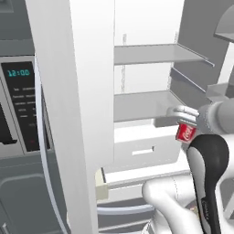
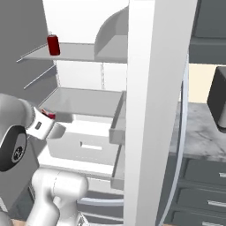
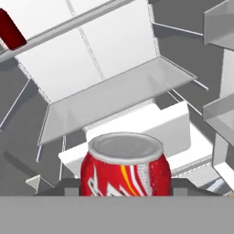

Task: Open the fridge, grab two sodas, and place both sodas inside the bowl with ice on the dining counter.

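Note:
The fridge (image 1: 77,91) stands open, its white shelves and drawers bare in the middle. My gripper (image 1: 183,123) is shut on one red soda (image 1: 185,133), holding it just in front of the lower shelf. From the hand, that soda (image 3: 125,167) sits upright between the fingers, silvery top showing. In the right base view the gripper (image 2: 44,121) and its soda (image 2: 47,114) hang at the left by the drawer. A second soda (image 2: 53,44) stands on the upper shelf, and is also seen from the hand as a soda (image 3: 11,29) at the top left. The bowl and the dining counter are out of view.
The fridge's open doors (image 2: 154,110) flank the arm on both sides. A wall oven (image 1: 20,91) with a black clock panel is to the left. To the right lie a grey veined worktop (image 2: 198,132) over drawers and a dark appliance (image 2: 218,97).

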Robot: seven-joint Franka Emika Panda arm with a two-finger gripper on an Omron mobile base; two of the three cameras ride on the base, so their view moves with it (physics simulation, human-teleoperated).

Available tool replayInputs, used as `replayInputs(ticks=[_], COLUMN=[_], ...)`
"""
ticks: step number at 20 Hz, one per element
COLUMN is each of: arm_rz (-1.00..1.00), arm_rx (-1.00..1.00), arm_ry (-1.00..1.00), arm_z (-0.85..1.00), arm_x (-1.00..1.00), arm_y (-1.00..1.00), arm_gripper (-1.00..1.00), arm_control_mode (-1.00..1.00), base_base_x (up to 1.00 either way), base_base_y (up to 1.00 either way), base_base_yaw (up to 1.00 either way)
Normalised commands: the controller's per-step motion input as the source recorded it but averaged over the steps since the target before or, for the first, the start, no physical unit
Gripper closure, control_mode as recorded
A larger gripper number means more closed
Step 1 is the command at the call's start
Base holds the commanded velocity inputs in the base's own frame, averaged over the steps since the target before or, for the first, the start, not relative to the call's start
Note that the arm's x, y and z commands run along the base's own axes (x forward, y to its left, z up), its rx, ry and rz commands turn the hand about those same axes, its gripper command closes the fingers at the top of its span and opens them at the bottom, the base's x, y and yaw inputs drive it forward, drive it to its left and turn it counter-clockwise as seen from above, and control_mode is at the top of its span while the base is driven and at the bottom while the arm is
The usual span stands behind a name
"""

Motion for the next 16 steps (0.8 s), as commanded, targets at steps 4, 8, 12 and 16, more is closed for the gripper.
replayInputs(ticks=[4, 8, 12, 16], arm_rz=[0.00, 0.00, 0.00, 0.00], arm_rx=[0.00, 0.00, 0.00, 0.00], arm_ry=[0.00, 0.00, 0.00, 0.00], arm_z=[0.00, 0.00, 0.00, 0.00], arm_x=[0.00, 0.00, 0.00, 0.00], arm_y=[0.00, 0.00, 0.00, 0.00], arm_gripper=[1.00, 1.00, 1.00, 1.00], arm_control_mode=[1.00, 1.00, 1.00, 1.00], base_base_x=[-0.79, -0.80, -0.64, -0.60], base_base_y=[0.05, 0.08, 0.33, 0.50], base_base_yaw=[-0.20, -0.25, -0.34, -0.38])
